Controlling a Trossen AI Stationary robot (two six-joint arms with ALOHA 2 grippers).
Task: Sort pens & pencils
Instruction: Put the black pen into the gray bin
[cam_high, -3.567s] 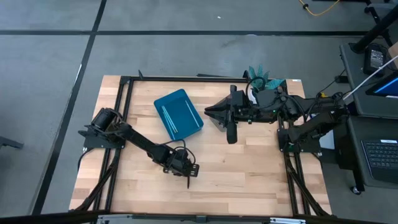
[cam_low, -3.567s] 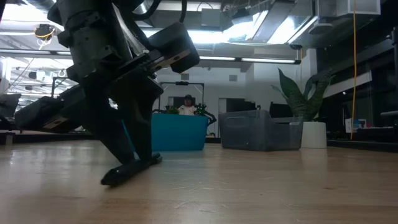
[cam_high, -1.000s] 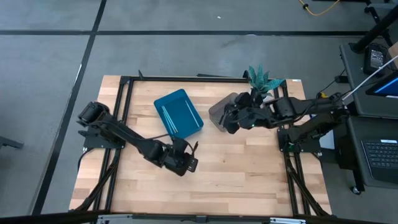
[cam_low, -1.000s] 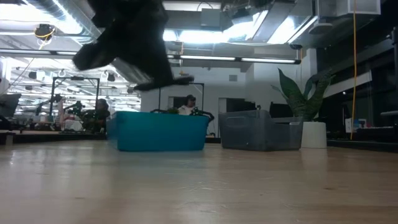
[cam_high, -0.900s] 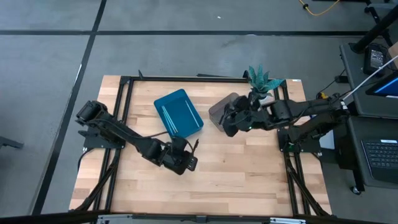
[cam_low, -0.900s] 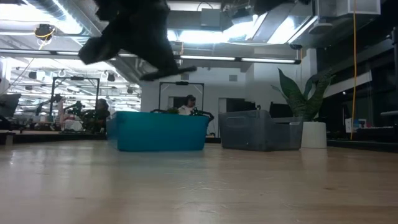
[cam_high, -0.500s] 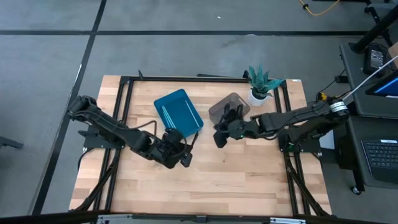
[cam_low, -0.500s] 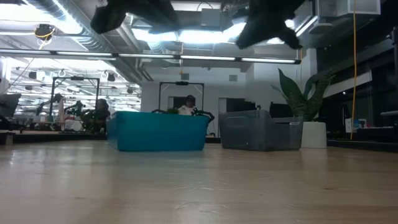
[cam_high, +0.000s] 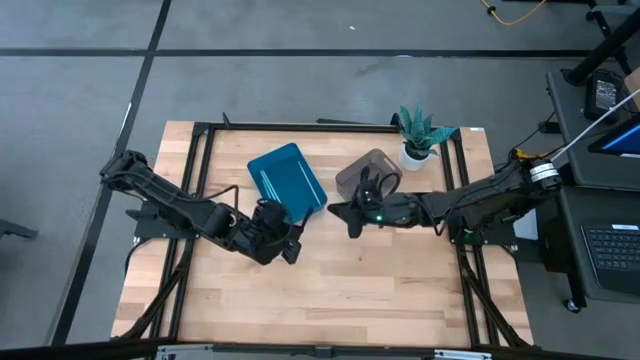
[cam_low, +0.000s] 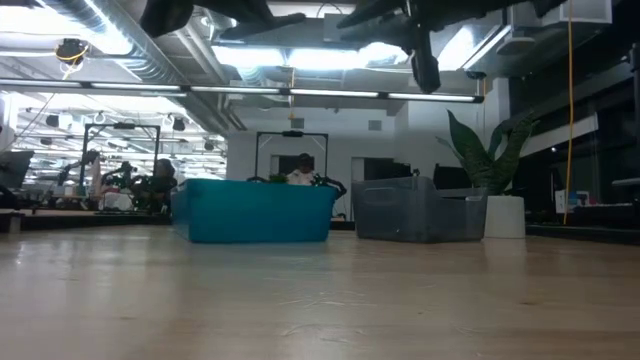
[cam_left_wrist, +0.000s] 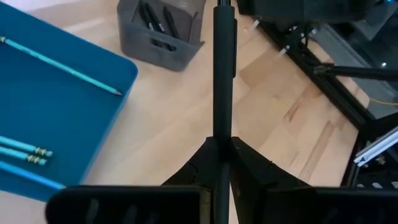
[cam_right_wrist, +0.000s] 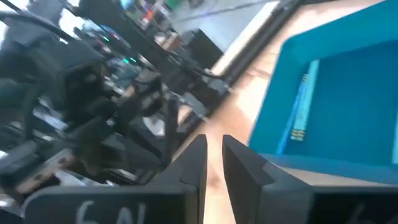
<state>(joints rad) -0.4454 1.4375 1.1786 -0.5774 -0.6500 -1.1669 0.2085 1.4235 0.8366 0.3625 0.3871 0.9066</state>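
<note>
Holding a black pen (cam_left_wrist: 222, 74) pinched upright between its closed fingers, my left gripper (cam_high: 285, 243) hangs beside the blue tray (cam_high: 287, 183), where light blue pencils (cam_left_wrist: 25, 150) lie. My right gripper (cam_right_wrist: 213, 163), fingers a narrow gap apart and empty, hovers by the grey bin (cam_high: 364, 174) containing black pens (cam_left_wrist: 158, 22).

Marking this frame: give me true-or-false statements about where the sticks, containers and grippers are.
1. The left gripper grips a black stick. True.
2. The grey bin is empty. False: black sticks lie in it.
3. Light blue sticks lie in the blue tray. True.
4. The potted plant stands mid-table. False: it is at the table's edge, beside the grey bin.
5. The right gripper is over the floor. False: it is above the table near the grey bin.
</note>
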